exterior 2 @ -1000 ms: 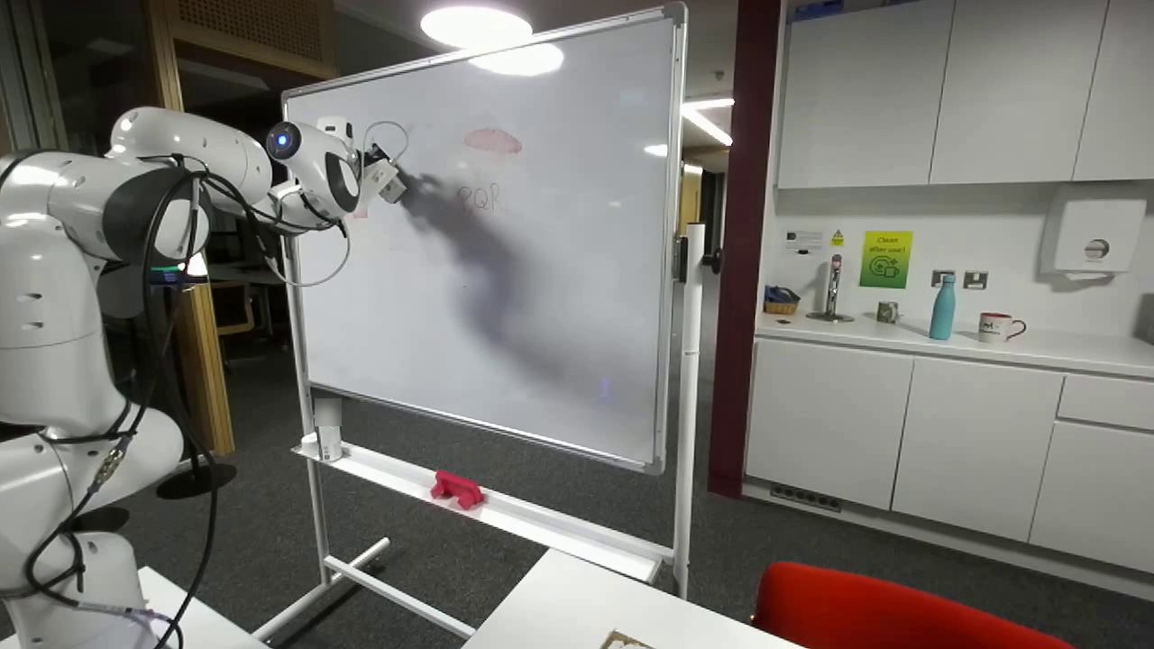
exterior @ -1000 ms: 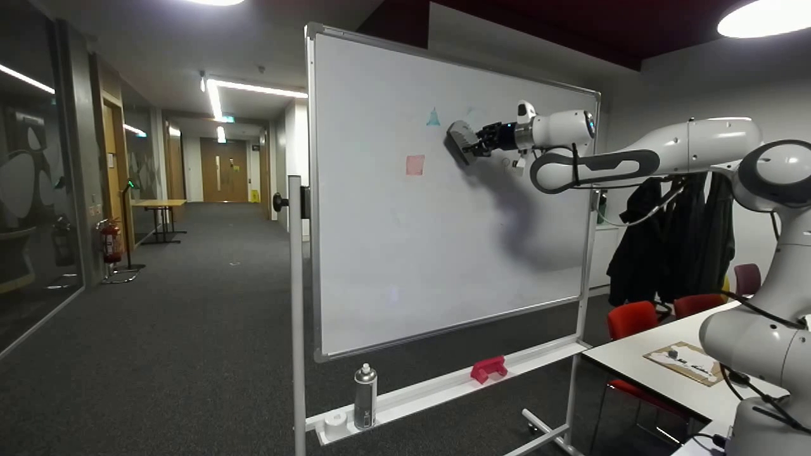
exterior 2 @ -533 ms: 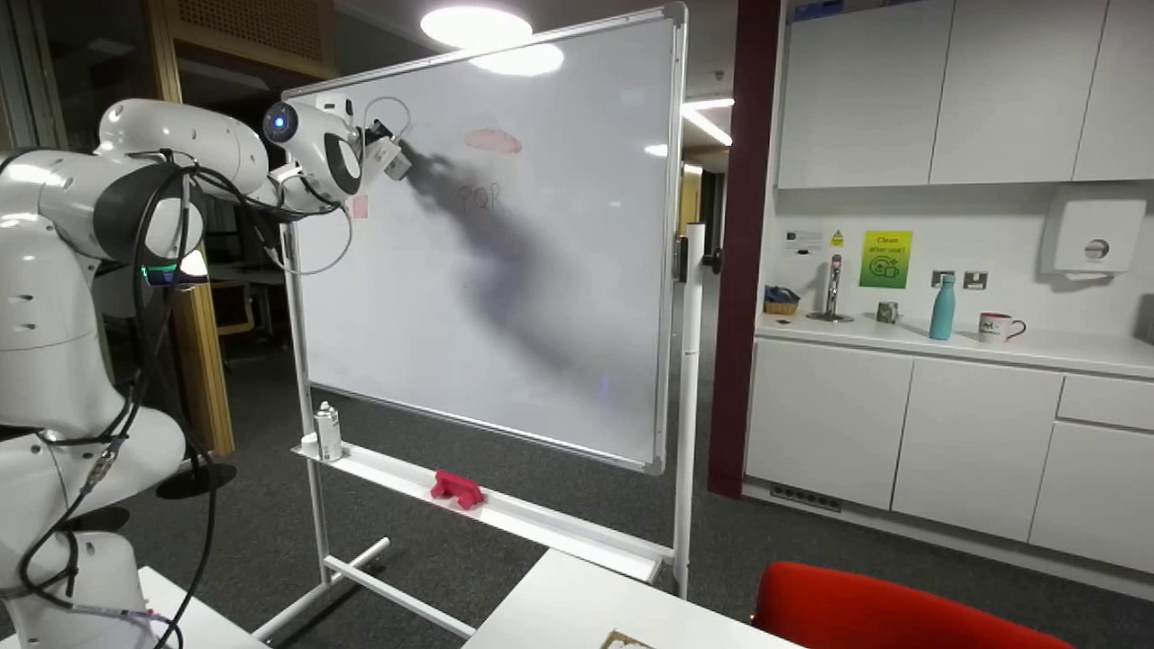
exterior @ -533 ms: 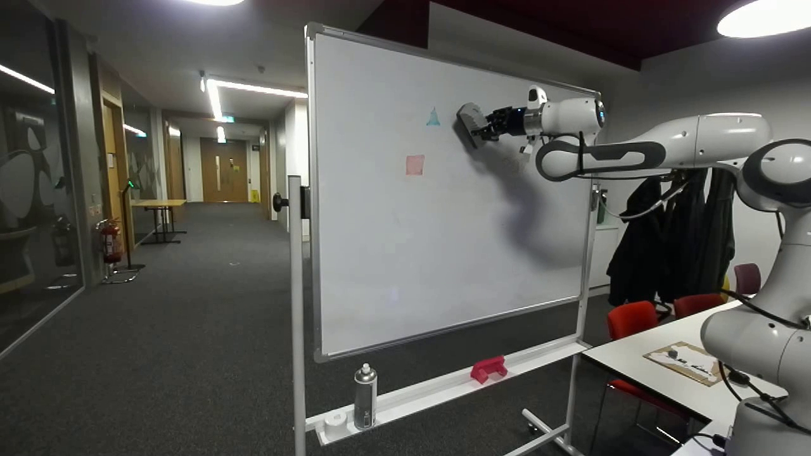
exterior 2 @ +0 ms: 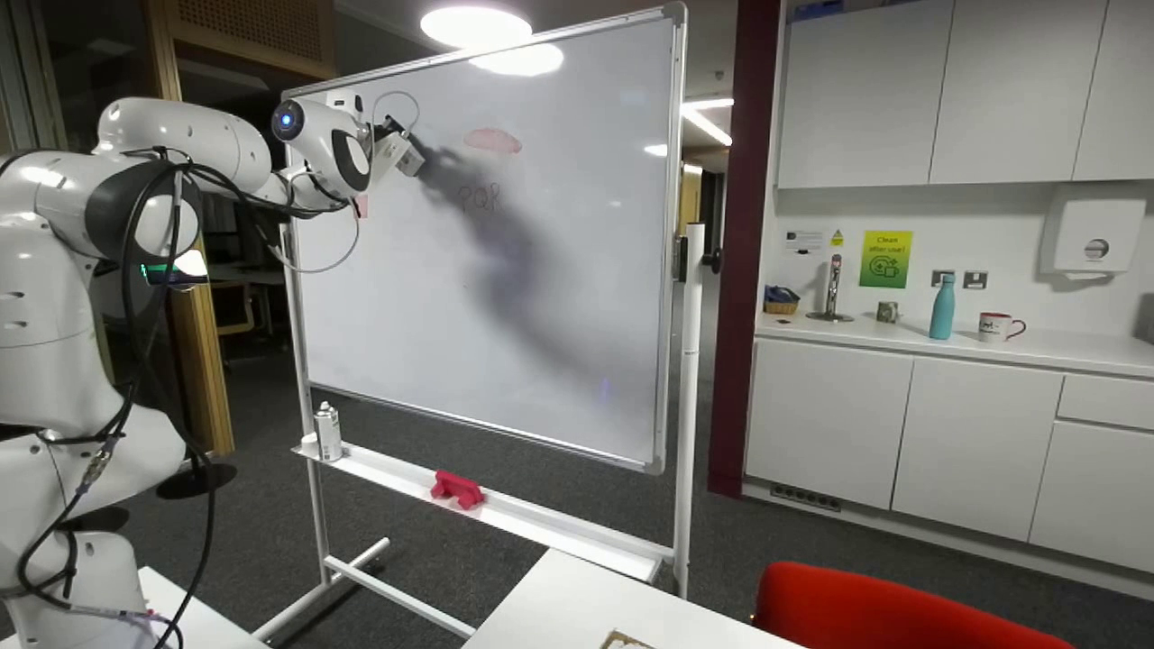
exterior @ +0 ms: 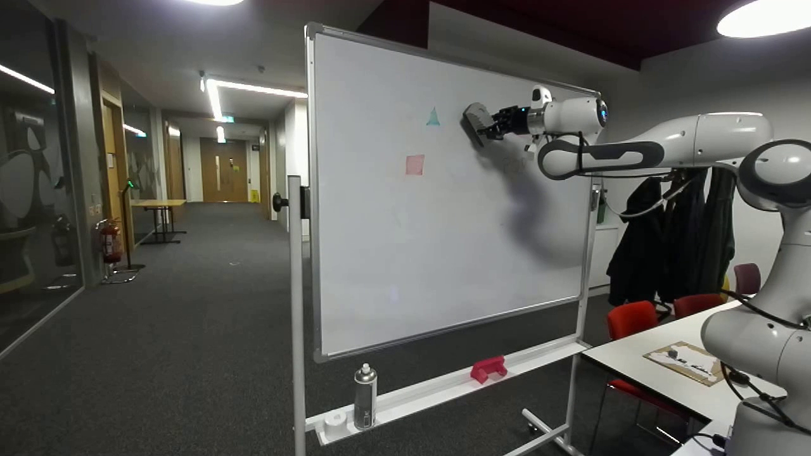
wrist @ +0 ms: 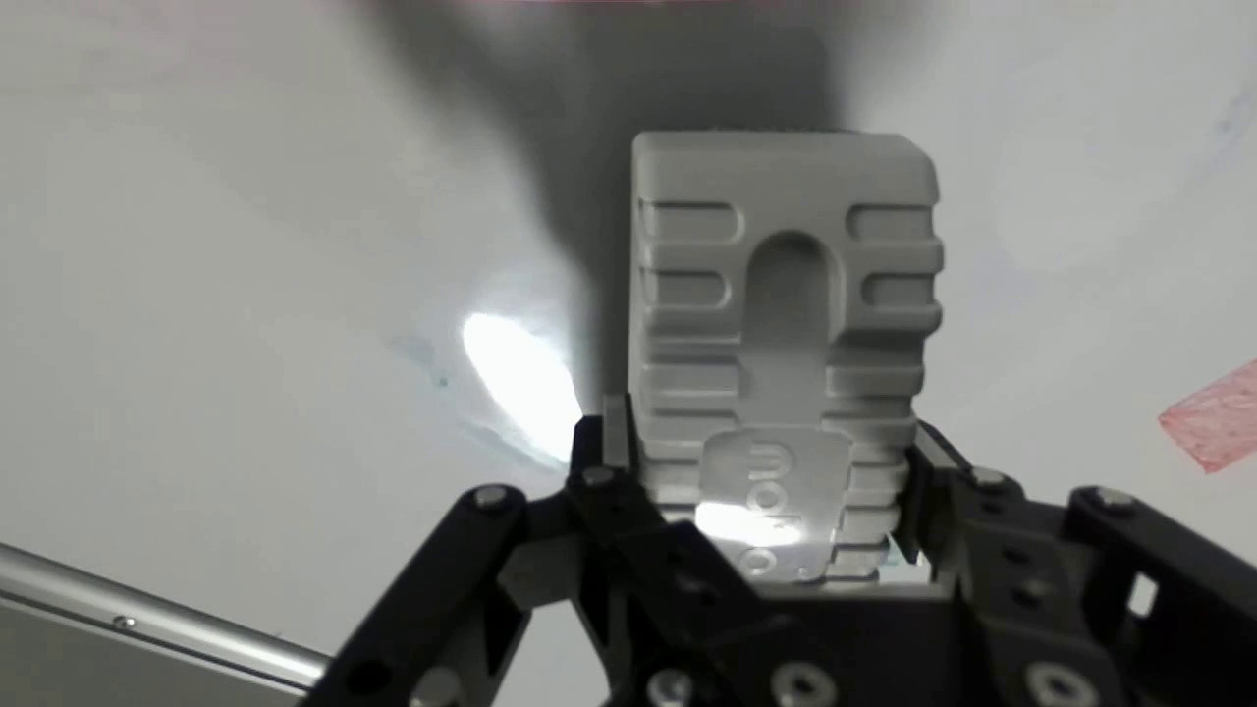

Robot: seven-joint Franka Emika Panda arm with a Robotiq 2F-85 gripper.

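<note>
The jaws, partly closed, grip the grey eraser in the wrist view's centre (contact with the whiteboard is unclear), so grasping looks done, though a red patch remains far right.

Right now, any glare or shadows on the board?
In the wrist view, glare on the board left of the eraser; in an exterior view, a ceiling lamp mirrored near the board's top; in both exterior views, a soft-edged shadow across it.

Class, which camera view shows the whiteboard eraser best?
The wrist view: the whiteboard eraser appears large, its ribs distinct. In an exterior view the eraser is small and slanted; in an exterior view, hard to make out.
</note>
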